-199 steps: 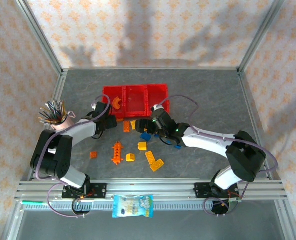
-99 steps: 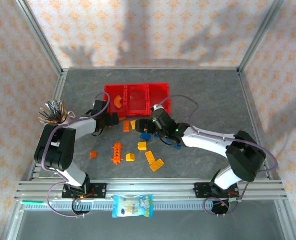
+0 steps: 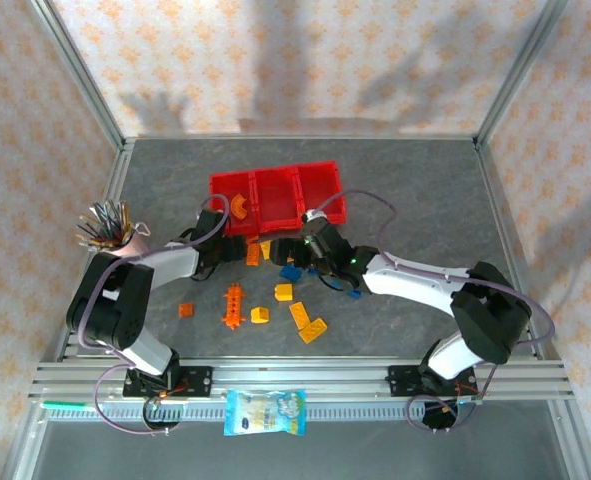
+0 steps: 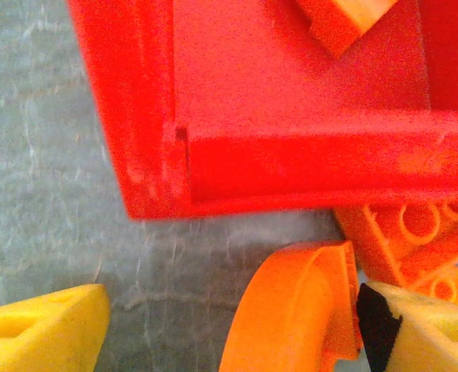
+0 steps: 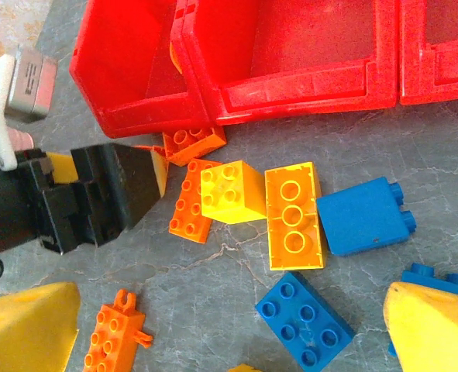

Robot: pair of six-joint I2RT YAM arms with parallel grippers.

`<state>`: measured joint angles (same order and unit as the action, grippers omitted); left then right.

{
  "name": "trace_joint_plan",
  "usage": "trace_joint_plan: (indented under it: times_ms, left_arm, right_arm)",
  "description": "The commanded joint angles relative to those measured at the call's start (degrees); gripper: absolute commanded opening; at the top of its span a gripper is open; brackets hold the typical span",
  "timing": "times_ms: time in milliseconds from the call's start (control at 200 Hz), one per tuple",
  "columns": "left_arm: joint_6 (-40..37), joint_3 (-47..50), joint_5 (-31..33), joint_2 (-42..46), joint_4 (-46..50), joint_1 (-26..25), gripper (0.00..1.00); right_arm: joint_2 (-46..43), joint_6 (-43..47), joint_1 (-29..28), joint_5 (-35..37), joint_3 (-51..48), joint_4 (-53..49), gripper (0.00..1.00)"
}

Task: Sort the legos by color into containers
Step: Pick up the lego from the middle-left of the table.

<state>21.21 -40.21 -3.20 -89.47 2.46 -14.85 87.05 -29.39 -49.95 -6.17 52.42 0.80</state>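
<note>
The three joined red containers (image 3: 275,190) (image 5: 290,77) lie at the back of the table, with an orange curved lego (image 3: 239,205) in the leftmost bin. My left gripper (image 3: 237,248) (image 4: 232,310) is open just in front of that bin's corner (image 4: 151,186). An orange curved lego (image 4: 298,310) lies between its fingers, against the right one. My right gripper (image 3: 297,258) (image 5: 229,325) hangs open over a cluster of legos: an orange brick (image 5: 194,198), a yellow one (image 5: 232,190), an upturned yellow one (image 5: 293,217) and blue bricks (image 5: 306,322). The spiky orange piece (image 3: 234,305) lies nearer.
A pink cup of pens (image 3: 110,235) stands at the left, close to my left arm. More loose legos (image 3: 300,318) lie toward the near edge. A snack packet (image 3: 265,412) rests on the front rail. The two grippers face each other a short gap apart.
My left gripper has moved slightly right, low over the table in front of the left bin. The containers have shifted slightly right. The right arm is still.
</note>
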Motion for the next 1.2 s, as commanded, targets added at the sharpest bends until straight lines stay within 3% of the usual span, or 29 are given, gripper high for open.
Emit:
trace_joint_plan:
  times_ms: [0,315,516,716,871,1196]
  left_arm:
    - [2.12,1.88,1.71,4.10,2.11,-0.35,0.84]
    - [3.61,3.13,0.21,6.19,3.34,-0.35,0.82]
    - [1.59,0.32,1.76,2.20,4.48,-0.35,0.91]
    - [1.11,-0.73,-1.32,0.71,4.84,-1.78,0.91]
    - [1.67,-0.59,-0.17,0.87,6.82,-3.81,0.91]
    - [4.10,0.48,4.24,1.08,9.92,-5.27,0.76]
  right_arm:
    - [-1.41,0.15,-0.19,1.17,1.02,-0.97,1.00]
    - [-1.44,0.09,-0.14,1.08,1.10,-0.80,1.00]
    - [-1.67,0.21,-0.15,1.39,0.84,-0.97,1.00]
    - [-1.86,0.17,-0.19,1.68,0.67,-1.06,1.00]
    - [-1.39,0.29,-0.15,1.38,0.90,-0.97,1.00]
    - [-0.57,0.29,-0.12,0.51,1.43,-0.62,1.00]
